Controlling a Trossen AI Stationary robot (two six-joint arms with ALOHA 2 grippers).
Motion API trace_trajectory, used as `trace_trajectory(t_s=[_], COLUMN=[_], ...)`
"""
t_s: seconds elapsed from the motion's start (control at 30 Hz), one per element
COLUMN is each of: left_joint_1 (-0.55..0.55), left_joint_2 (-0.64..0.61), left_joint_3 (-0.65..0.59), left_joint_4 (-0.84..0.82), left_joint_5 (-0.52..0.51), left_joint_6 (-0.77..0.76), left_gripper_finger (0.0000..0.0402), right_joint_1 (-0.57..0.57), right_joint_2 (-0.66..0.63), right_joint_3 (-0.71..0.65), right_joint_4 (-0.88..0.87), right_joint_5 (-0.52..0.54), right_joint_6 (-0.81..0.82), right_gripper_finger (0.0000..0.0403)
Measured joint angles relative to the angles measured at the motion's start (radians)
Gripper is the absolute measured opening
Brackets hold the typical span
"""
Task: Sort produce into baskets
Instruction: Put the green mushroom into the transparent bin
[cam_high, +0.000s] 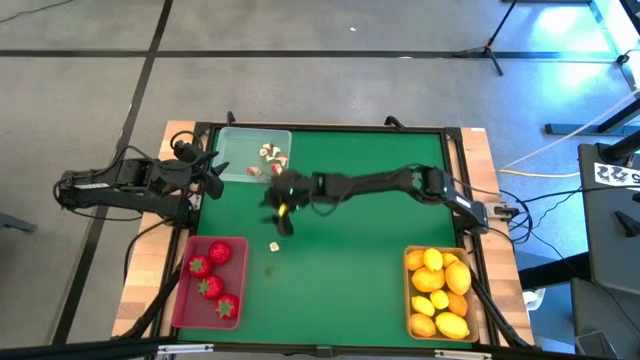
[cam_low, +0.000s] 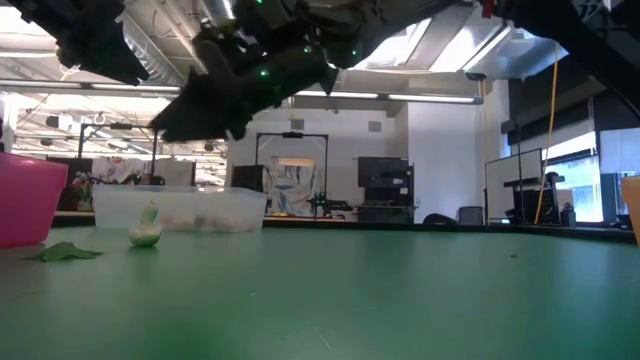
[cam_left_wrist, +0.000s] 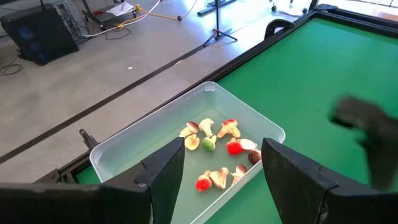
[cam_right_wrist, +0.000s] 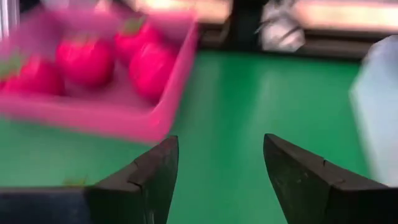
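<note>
Three baskets stand on the green mat. The clear basket (cam_high: 253, 155) at the far left holds several small white-and-red bits (cam_left_wrist: 214, 152). The red basket (cam_high: 211, 282) at the near left holds strawberries (cam_right_wrist: 87, 59). The tan basket (cam_high: 438, 292) at the near right holds lemons and orange fruits. A small white bit (cam_high: 273, 245) and a green leaf (cam_high: 270, 268) lie loose on the mat. My right gripper (cam_right_wrist: 221, 180) hovers open above the mat (cam_high: 282, 222), between the clear and red baskets, with nothing between its fingers. My left gripper (cam_left_wrist: 221, 180) waits open beside the clear basket.
The black table frame (cam_high: 180, 130) borders the mat on every side. The mat's middle and far right (cam_high: 400, 240) are bare green. In the low view the loose white bit (cam_low: 145, 228) and leaf (cam_low: 65, 252) lie in front of the clear basket (cam_low: 180, 210).
</note>
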Motion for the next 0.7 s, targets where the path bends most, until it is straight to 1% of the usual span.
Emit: trace_trajectory(t_s=[0.1, 0.33, 0.5, 0.7], left_joint_1=[0.0, 0.0, 0.0, 0.0], left_joint_2=[0.0, 0.0, 0.0, 0.0], left_joint_3=[0.0, 0.0, 0.0, 0.0], left_joint_4=[0.0, 0.0, 0.0, 0.0], left_joint_5=[0.0, 0.0, 0.0, 0.0], left_joint_6=[0.0, 0.0, 0.0, 0.0], left_gripper_finger=[0.021, 0.021, 0.021, 0.021], right_joint_1=[0.059, 0.151, 0.179, 0.183], right_joint_2=[0.018, 0.032, 0.039, 0.116], right_joint_3=[0.0, -0.001, 0.0, -0.003], right_joint_4=[-0.068, -0.095, -0.107, -0.113], right_joint_5=[0.054, 0.079, 0.114, 0.133], right_joint_6=[-0.044, -0.072, -0.073, -0.073], right_gripper_finger=[0.0234, 0.0235, 0.0235, 0.0235])
